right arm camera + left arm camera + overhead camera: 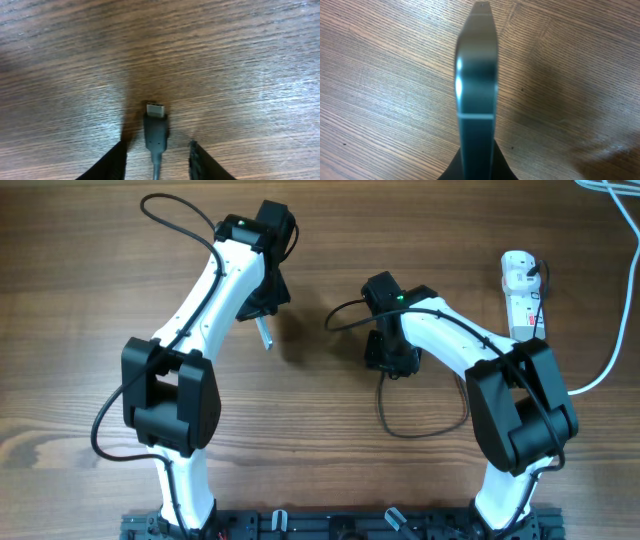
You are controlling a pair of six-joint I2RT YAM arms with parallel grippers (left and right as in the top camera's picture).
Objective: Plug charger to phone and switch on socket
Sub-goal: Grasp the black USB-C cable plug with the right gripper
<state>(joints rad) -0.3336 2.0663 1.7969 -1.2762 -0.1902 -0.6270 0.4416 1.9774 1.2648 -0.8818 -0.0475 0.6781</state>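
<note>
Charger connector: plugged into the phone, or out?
Out. The charger connector shows a bare metal tip, on the table between the right gripper's open fingers; the phone is apart, in the left gripper.

Nothing legible anywhere on this table, folks. Over by the far right corner, the socket (520,292) carries a small red mark, but from overhead it is far too tiny to tell whether it is a letter or a symbol. The left wrist view catches the phone (477,90) edge-on, just a thin blurred rim with no lettering showing. In the right wrist view the charger (155,125) shows its connector tip, plain and with no print to read.
</note>
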